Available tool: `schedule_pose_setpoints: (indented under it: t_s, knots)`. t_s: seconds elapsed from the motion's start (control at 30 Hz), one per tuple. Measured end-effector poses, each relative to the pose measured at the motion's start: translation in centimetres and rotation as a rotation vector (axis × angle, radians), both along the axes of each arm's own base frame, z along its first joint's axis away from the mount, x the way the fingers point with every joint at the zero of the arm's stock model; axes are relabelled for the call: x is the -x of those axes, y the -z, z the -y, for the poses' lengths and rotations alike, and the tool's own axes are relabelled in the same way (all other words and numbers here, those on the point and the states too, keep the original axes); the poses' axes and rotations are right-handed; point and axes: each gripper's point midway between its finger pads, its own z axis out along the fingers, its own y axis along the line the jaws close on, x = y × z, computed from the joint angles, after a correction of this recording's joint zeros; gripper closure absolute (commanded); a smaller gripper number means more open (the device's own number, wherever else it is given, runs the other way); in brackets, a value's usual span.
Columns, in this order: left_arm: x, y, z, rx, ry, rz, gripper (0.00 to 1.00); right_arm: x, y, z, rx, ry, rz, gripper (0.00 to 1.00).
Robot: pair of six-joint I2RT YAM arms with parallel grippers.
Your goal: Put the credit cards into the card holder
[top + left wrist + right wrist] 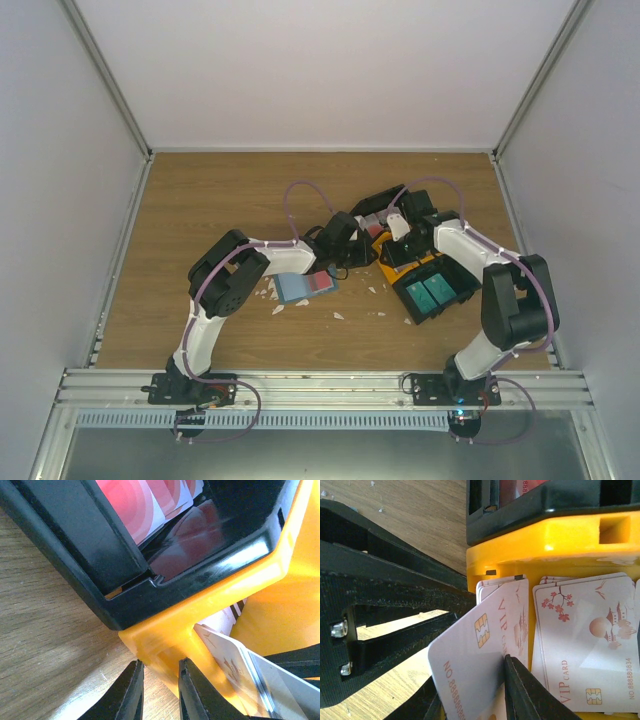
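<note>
My right gripper [475,680] is part open around a white credit card [470,645] tilted up over the orange bin [535,540]. More credit cards [585,640] lie stacked flat in that bin. My left gripper [159,672] is part open at the corner of the orange bin [230,585]. The blue card holder [300,288] lies flat on the table to the left of both grippers, with a red patch at its right end. From above, the left gripper [368,255] and the right gripper [392,243] meet at the orange bin [400,262].
A black bin [90,545] with red-patterned cards [135,505] butts against the orange bin's far side. A black tray with two teal cards [435,290] sits right of the orange bin. White scraps [338,316] are scattered near the card holder. The left arm's black fingers [420,600] cross the right wrist view.
</note>
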Motion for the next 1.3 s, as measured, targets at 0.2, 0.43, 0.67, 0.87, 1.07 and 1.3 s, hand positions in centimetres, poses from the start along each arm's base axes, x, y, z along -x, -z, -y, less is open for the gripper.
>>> schedule_pose_setpoints:
  t_s: [0.2, 0.43, 0.67, 0.87, 1.07, 1.3]
  knots:
    - [0.0, 0.0, 0.0, 0.000, 0.000, 0.000, 0.78, 0.1, 0.1, 0.0, 0.002, 0.002, -0.003, 0.67]
    - [0.0, 0.0, 0.0, 0.001, 0.000, 0.001, 0.78, 0.2, 0.1, -0.2, -0.006, -0.001, -0.007, 0.66]
    - [0.0, 0.0, 0.0, 0.001, 0.000, 0.001, 0.78, 0.2, 0.0, -0.1, -0.004, 0.000, -0.005, 0.72]
    - [0.0, 0.0, 0.0, 0.000, 0.000, 0.001, 0.78, 0.0, -0.1, 0.2, 0.004, 0.018, 0.001, 0.85]
    - [0.0, 0.0, 0.0, -0.001, 0.001, 0.000, 0.78, -0.7, 0.1, 1.4, 0.046, 0.060, 0.017, 1.00]
    - [-0.1, -0.1, 0.0, -0.004, 0.007, 0.016, 0.74, -1.0, -0.4, 2.2, 0.056, 0.102, 0.033, 1.00]
